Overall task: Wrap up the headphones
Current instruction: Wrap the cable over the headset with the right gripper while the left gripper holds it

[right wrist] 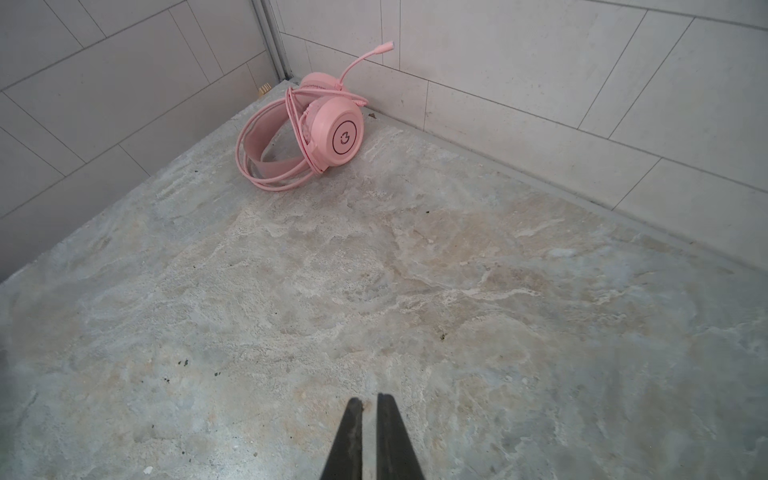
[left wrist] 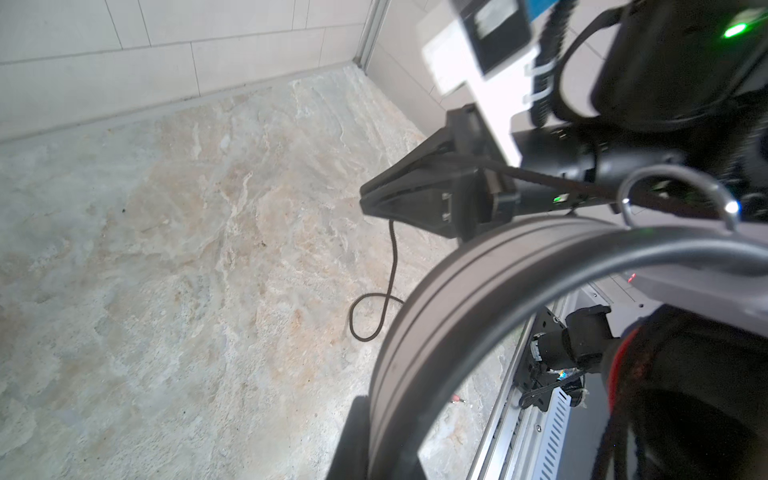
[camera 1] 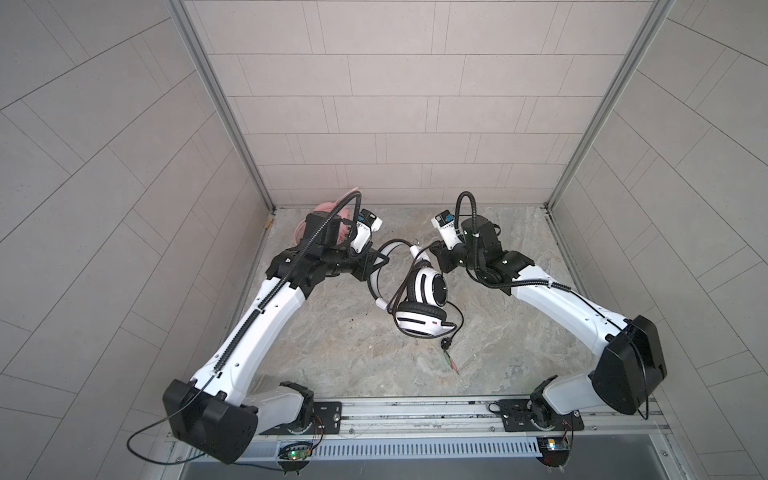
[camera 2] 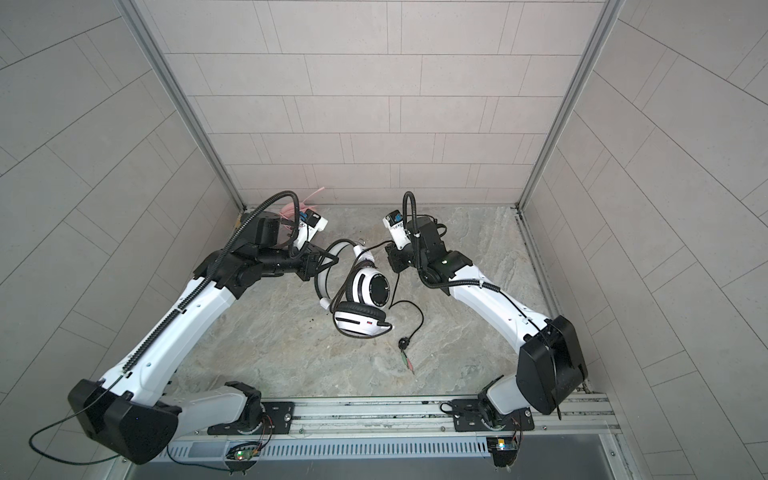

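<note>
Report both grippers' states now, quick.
Left gripper: closed on the white-and-black headphones.
Right gripper: nearly closed; whether it pinches the black cable cannot be told.

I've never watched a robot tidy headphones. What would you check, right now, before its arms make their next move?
1. Left gripper clamped on white-and-black headset at its headband: ok.
2. Right gripper pinching black cable: cannot tell; jaws almost together, nothing seen between them.
3. Black cable wound up: not ok; plugs lie loose on table.
4. Pink headset in the corner, own cable looped around it: ok.
</note>
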`<state>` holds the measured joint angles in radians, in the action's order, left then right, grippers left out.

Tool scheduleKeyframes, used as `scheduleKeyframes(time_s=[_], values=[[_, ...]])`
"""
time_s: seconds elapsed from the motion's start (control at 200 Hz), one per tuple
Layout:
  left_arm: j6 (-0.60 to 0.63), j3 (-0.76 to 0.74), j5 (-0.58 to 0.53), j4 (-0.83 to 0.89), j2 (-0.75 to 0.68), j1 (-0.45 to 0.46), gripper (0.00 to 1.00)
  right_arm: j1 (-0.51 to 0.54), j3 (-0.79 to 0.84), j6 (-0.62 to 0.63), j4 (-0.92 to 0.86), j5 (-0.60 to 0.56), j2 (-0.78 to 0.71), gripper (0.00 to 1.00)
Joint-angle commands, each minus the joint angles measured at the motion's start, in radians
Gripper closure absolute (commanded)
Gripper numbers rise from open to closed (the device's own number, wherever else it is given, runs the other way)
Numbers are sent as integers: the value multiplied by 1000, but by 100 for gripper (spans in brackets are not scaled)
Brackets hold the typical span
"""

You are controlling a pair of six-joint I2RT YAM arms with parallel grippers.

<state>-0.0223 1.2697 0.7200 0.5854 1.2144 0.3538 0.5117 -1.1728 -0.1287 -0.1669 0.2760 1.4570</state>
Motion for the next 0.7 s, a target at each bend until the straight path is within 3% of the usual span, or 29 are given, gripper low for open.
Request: scheduleKeyframes(time_s=[0.0, 0.11, 0.35, 0.555, 0.691], values=[[-36, 47, 69, -66, -43, 2, 99, -3, 19, -72, 88, 57, 5, 90], [-36, 55, 60, -63, -54, 2, 99, -4, 16, -75, 89, 54, 17, 90], [15, 86, -82, 22, -64, 0, 99, -12, 65, -75, 100, 1, -41, 95], [-24, 49, -173, -45, -111, -11, 100, -34, 129, -88, 117, -61, -100, 99], [-45, 17, -168, -91, -132, -22, 100, -41, 165, -92, 128, -83, -127, 99]])
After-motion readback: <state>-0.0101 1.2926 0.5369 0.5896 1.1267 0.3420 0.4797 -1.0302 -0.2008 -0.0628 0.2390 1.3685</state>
